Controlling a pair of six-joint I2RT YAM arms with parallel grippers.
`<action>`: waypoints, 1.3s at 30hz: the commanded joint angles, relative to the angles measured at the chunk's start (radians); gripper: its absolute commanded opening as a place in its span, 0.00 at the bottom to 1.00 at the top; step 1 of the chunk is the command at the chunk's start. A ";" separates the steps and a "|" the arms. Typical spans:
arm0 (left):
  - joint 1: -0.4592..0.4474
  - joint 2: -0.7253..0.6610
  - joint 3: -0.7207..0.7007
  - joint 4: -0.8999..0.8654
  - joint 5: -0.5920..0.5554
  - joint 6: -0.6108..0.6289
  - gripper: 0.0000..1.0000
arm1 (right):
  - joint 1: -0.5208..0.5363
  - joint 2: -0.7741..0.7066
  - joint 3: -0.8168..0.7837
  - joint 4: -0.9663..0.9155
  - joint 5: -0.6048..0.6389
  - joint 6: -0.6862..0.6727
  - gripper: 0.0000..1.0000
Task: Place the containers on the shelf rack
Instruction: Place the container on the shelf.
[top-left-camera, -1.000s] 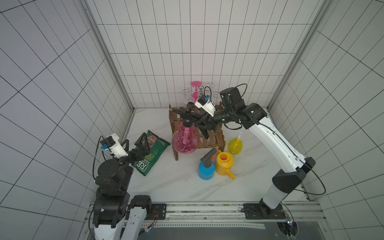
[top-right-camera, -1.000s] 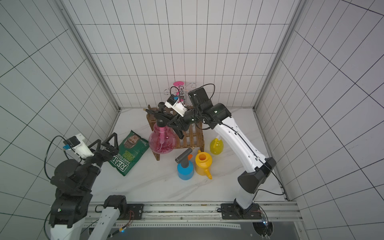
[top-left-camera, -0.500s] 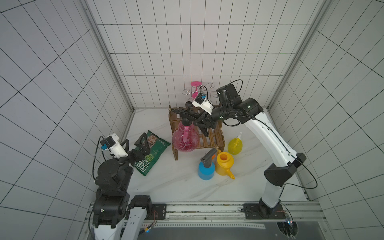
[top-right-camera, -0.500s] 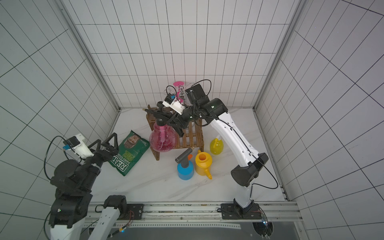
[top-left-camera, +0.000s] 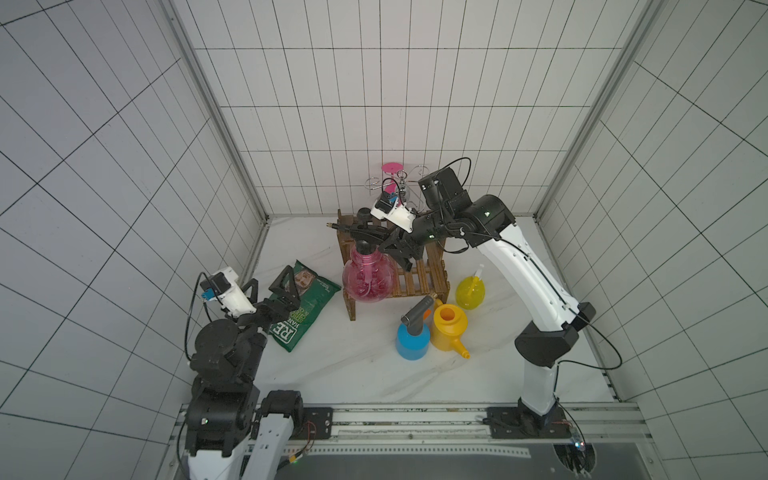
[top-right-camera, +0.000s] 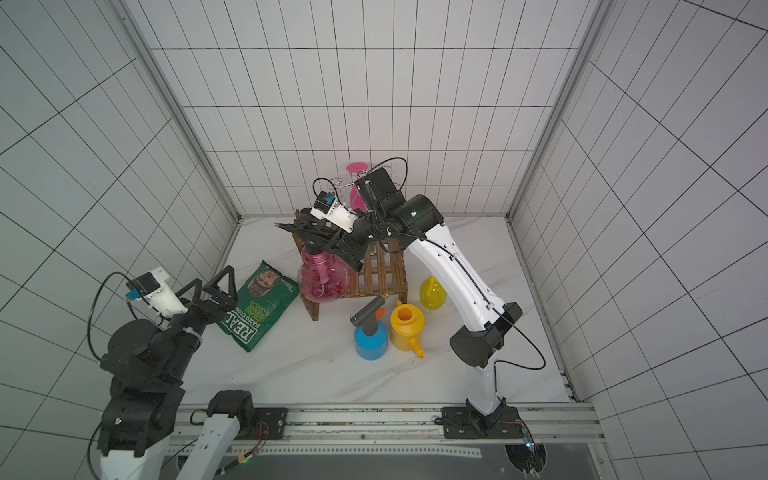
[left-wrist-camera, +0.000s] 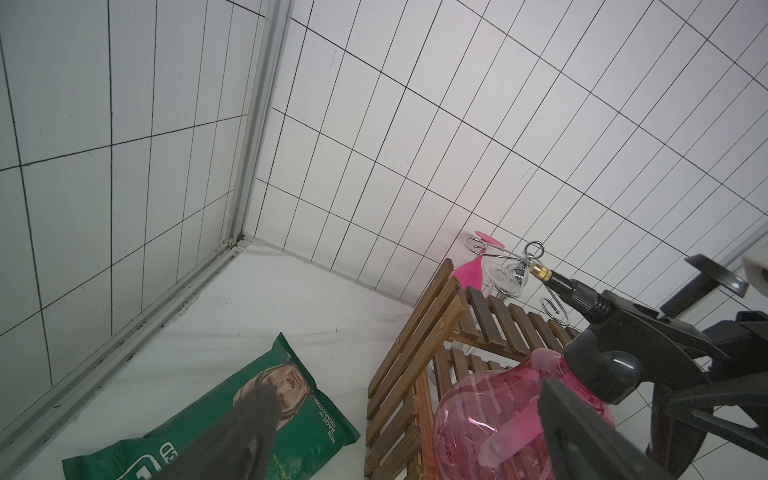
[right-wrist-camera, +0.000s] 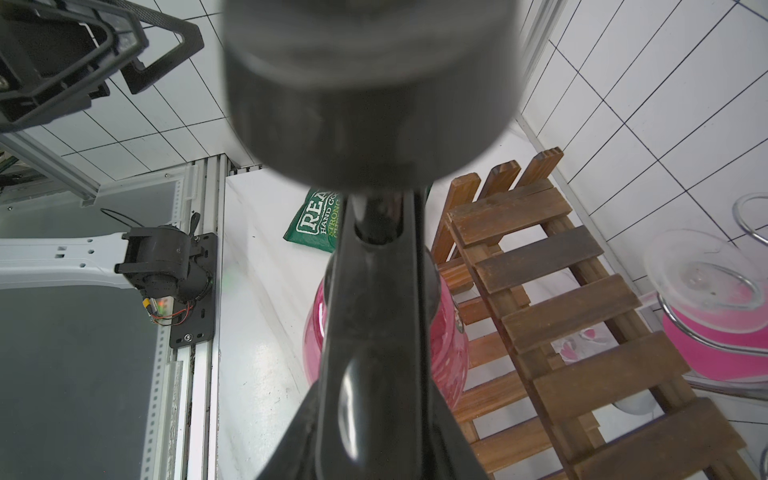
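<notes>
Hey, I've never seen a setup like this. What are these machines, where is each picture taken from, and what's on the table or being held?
These are two robot arms with two-fingered grippers, mounted at the edge of a white table. Two pictures look down from overhead and show nearly the same view. The other two come from a camera on each arm's wrist. The right gripper is shut on the pink sprayer, holding it by its black handle at the lower step of the wooden rack. Whether it rests there is unclear. The left gripper is open and empty, near a chip bag. A blue sprayer, a watering can and a yellow bottle stand on the table.
</notes>
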 joint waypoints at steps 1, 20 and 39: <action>-0.004 -0.012 0.018 -0.002 0.011 0.016 0.99 | 0.005 0.013 0.020 -0.012 0.033 -0.006 0.20; -0.006 -0.010 0.018 0.000 0.015 0.016 0.99 | 0.017 -0.016 -0.001 0.035 0.077 0.049 0.94; -0.015 -0.010 -0.012 0.058 0.170 0.035 0.99 | -0.011 -0.685 -0.772 0.457 0.063 0.154 0.99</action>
